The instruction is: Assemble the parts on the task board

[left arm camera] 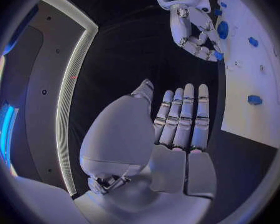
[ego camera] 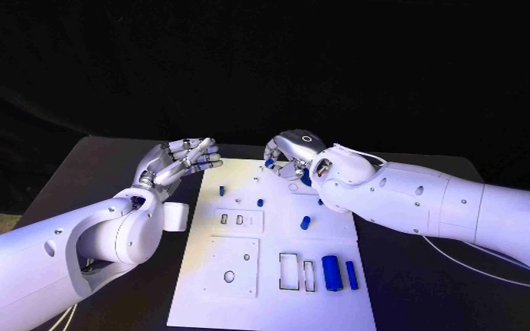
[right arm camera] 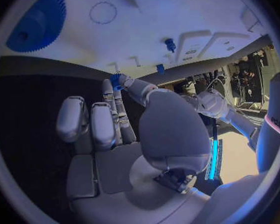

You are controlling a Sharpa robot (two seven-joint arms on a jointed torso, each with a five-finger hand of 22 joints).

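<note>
The right hand [ego camera: 292, 155] pinches a small blue part [right arm camera: 115, 79] over the far edge of the task board [ego camera: 265, 300]; the left hand [ego camera: 182, 158], fingers apart and empty, waits beside the board's far left corner.

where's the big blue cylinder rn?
Head view: the blue cylinder lies on the task board, near end, right side, between a rectangular slot and a thinner blue bar.

readable text: none
task board [ego camera: 265, 285]: no print or numbers legible, only cut-out outlines
right arm [right arm camera: 274, 122]: a few dark letters near the pink band at the wrist view's rim, cut off, can't read
left arm [ego camera: 99, 243]: no marking visible
blue parts [ego camera: 330, 270]: unmarked
</note>
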